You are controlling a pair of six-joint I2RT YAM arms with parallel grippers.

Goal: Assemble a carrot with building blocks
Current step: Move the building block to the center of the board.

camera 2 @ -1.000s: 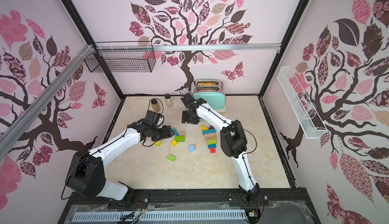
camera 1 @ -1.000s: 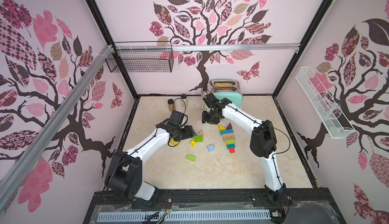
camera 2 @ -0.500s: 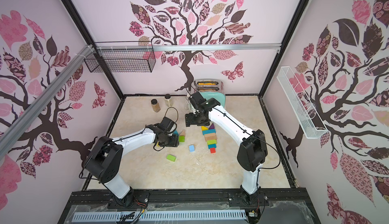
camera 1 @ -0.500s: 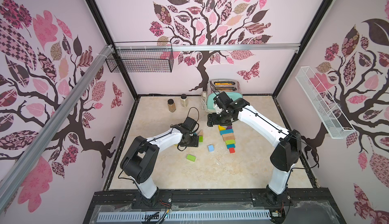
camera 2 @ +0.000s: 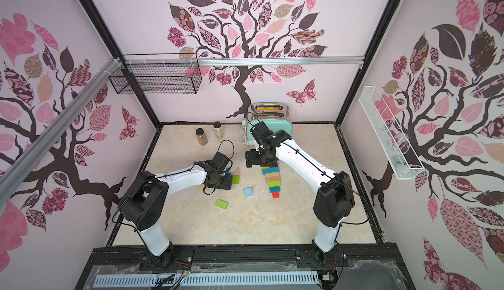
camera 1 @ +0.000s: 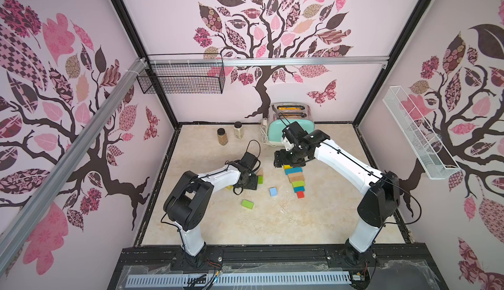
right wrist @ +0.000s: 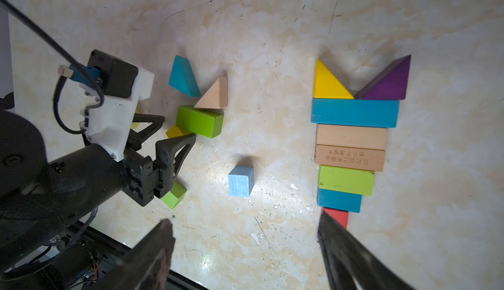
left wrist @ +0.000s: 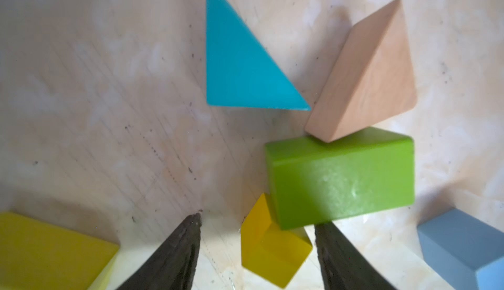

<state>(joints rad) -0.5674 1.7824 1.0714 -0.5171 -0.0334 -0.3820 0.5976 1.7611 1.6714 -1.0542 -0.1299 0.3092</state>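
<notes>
The carrot (right wrist: 351, 138) lies flat on the table: yellow and purple wedges on top, then teal, tan, green, teal and red bars narrowing downward. In both top views my right gripper (camera 1: 282, 162) hovers over its top end, and it is open and empty (right wrist: 244, 219). My left gripper (left wrist: 256, 221) stands open around a small yellow cube (left wrist: 272, 247), with a gap on one side. A green bar (left wrist: 341, 176) leans on that cube. A teal wedge (left wrist: 240, 65) and a tan wedge (left wrist: 365, 78) lie just beyond.
A light blue cube (camera 1: 273, 191) and a green block (camera 1: 247, 204) lie loose between the arms. A larger yellow block (left wrist: 46, 247) sits beside the left gripper. A mint toaster (camera 1: 290, 123) and two spice jars (camera 1: 222, 136) stand at the back.
The left gripper has moved down to the cluster with the small yellow cube. The right gripper has shifted right and forward over the carrot's top, and both arms have changed posture.
</notes>
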